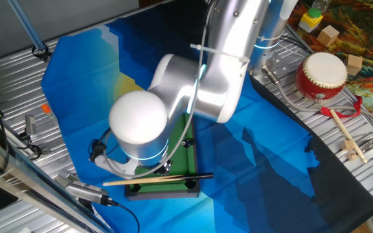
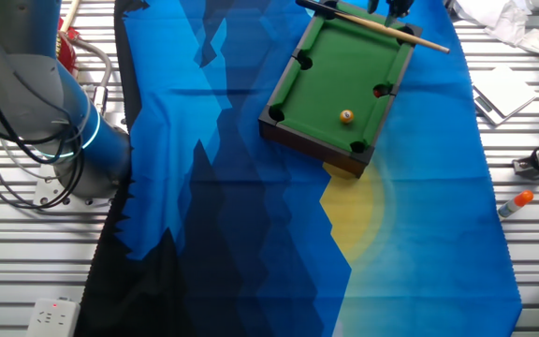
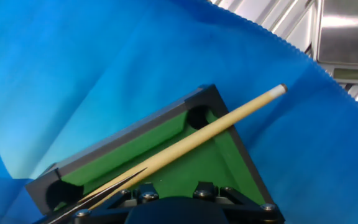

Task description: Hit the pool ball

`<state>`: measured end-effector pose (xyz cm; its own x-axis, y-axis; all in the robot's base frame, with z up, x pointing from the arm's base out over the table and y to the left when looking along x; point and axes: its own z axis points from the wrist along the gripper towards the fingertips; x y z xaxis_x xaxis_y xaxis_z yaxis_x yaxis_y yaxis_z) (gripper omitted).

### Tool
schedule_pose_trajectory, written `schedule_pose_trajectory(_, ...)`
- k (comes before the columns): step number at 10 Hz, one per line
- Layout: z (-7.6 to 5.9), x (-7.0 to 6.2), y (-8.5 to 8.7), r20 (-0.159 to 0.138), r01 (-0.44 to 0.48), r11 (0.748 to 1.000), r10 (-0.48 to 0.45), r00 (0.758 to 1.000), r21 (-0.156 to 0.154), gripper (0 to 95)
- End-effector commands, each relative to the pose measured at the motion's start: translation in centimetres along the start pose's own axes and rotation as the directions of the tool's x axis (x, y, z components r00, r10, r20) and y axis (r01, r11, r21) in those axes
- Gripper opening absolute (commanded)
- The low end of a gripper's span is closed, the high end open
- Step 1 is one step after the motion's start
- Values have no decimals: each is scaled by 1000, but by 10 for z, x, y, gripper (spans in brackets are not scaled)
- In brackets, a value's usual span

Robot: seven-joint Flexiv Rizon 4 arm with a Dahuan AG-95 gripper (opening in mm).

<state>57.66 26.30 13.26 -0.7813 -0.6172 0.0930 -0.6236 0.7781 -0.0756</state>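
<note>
The pool ball (image 2: 346,116), small, orange and glossy, rests on the green felt of the toy pool table (image 2: 330,70), toward the end away from my gripper. A wooden cue (image 2: 382,25) lies across the table's other end, resting on the rails (image 3: 185,144). My gripper (image 3: 169,190) hovers just over that end, above the cue; its two dark fingers stand apart with the cue below them. In one fixed view my arm (image 1: 173,97) hides the ball and most of the table (image 1: 188,150); the cue (image 1: 160,179) shows below it.
A blue cloth (image 2: 232,168) covers the slatted metal bench. A red-and-white toy drum (image 1: 321,76), a drumstick (image 1: 346,134) and wooden blocks (image 1: 332,35) sit at one side. An orange-capped marker (image 2: 515,201) and a flat digital scale lie near the table.
</note>
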Motion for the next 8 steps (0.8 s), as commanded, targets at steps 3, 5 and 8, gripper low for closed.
schedule_pose_trajectory(3,-4,13,0,0,20,1000,-20,1000,-1,380)
schedule_pose_trajectory(5,-5,16,0,-1,24,1000,-24,1000,-1,380)
schedule_pose_trajectory(8,-3,19,2,-2,18,1000,-18,1000,1,380)
